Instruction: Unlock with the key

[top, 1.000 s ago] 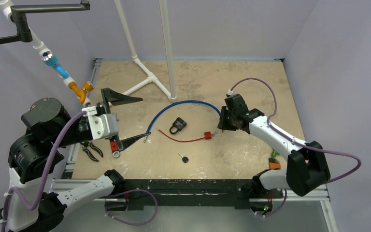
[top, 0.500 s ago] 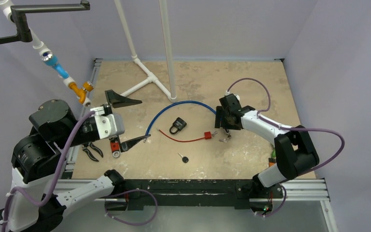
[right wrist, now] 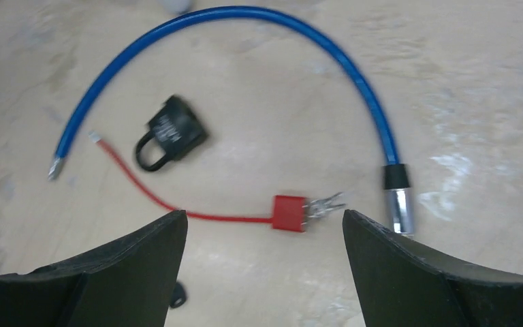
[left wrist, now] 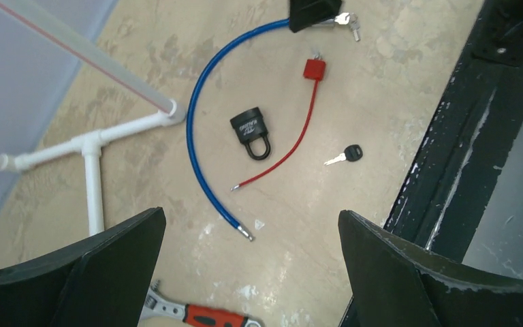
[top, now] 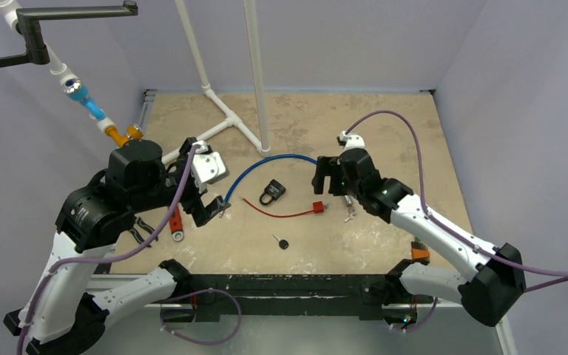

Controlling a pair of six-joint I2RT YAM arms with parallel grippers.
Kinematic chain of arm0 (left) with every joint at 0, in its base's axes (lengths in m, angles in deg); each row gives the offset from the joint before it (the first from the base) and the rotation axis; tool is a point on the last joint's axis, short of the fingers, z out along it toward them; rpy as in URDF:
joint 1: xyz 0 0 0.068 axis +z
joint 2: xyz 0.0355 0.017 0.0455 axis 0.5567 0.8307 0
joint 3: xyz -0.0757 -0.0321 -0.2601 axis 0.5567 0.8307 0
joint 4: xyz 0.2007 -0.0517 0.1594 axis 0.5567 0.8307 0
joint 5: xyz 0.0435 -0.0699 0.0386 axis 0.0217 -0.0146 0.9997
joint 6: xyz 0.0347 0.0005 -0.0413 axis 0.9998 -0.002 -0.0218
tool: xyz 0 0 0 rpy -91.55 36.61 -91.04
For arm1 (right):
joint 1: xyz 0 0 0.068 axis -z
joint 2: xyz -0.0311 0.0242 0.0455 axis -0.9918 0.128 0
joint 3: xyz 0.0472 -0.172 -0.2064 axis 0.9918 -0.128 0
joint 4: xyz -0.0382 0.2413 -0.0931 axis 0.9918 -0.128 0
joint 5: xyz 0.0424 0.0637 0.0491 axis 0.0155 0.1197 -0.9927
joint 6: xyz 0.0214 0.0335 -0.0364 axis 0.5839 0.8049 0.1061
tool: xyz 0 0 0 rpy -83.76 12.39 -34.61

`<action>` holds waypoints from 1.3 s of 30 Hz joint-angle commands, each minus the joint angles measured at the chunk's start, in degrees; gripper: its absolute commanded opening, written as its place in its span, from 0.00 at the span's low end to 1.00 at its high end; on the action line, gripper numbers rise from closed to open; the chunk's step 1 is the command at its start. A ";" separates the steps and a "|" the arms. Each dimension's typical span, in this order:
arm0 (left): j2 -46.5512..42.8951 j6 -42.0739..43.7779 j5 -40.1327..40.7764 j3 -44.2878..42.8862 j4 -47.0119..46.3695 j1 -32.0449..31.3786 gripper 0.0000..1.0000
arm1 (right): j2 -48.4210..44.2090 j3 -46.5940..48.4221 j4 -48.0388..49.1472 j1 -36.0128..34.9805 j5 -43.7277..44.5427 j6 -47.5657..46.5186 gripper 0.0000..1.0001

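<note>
Looking down on the table (top: 384, 118), both arms reach in over the middle. The left gripper (left wrist: 250, 218) is spread wide with nothing in it, and the right gripper (right wrist: 264, 218) is also gaping and empty.

The blue cable lock (top: 281, 158) arcs between them. The red cable lock (top: 315, 208) lies inside that arc with silver keys (right wrist: 323, 203) at its body. The black padlock (top: 271, 191) sits roughly midway between the grippers, and its shackle looks closed.

The black-headed key (top: 282, 242) is what matters imo. It's on the near side of the red cable, toward the front rail (top: 288, 285) from both grippers, with its blade pointing up-left. The right arm looks slightly nearer. There's bare table all around it, but it lies flat, so pinching it could be fiddly.
</note>
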 commanded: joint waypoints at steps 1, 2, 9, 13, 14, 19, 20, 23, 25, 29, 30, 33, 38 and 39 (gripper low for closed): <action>5.70 -4.45 4.72 -2.44 7.38 4.76 1.00 | -3.34 -3.68 3.36 -10.68 -1.64 0.17 0.85; 6.53 -4.55 3.63 -2.74 8.65 6.30 1.00 | -3.66 -4.55 3.96 -13.20 -1.34 0.71 0.84; 2.87 -3.67 -1.53 6.50 5.95 11.42 1.00 | -1.63 -9.37 9.32 -27.49 0.94 2.35 0.83; 2.01 -1.13 -3.16 11.56 5.80 12.21 1.00 | 3.03 -9.74 10.92 -31.42 0.80 2.04 0.83; 1.94 -0.54 -3.12 12.57 5.49 12.39 1.00 | 4.28 -9.55 11.23 -31.99 0.60 1.83 0.83; 2.35 2.05 -3.10 16.02 3.75 13.35 1.00 | 10.60 -8.53 11.51 -33.57 2.41 1.60 0.82; 2.32 2.06 -3.20 16.55 3.32 13.53 1.00 | 11.60 -8.61 11.68 -33.65 2.95 2.11 0.82; 2.12 2.53 -5.01 18.00 2.30 13.80 1.00 | 13.21 -9.87 12.66 -34.72 4.22 4.31 0.81; 2.44 2.96 -6.58 18.72 2.29 13.77 1.00 | 13.67 -10.68 12.89 -35.26 4.76 6.63 0.81; 3.76 3.46 -8.68 19.19 2.95 13.76 1.00 | 13.79 -12.07 14.83 -37.03 4.10 9.30 0.85; 4.19 3.53 -9.05 19.23 2.96 13.83 1.00 | 13.64 -12.35 15.69 -37.84 4.14 9.26 0.86; 4.92 3.81 -10.03 19.23 3.11 13.81 1.00 | 13.28 -12.76 16.57 -39.97 6.19 9.94 0.91; 4.24 4.38 -9.99 19.58 1.78 13.76 1.00 | 14.49 -13.67 18.60 -41.17 8.19 11.02 0.96; 4.29 4.30 -9.96 19.48 1.64 13.76 1.00 | 15.20 -13.38 18.54 -41.17 9.31 11.03 0.97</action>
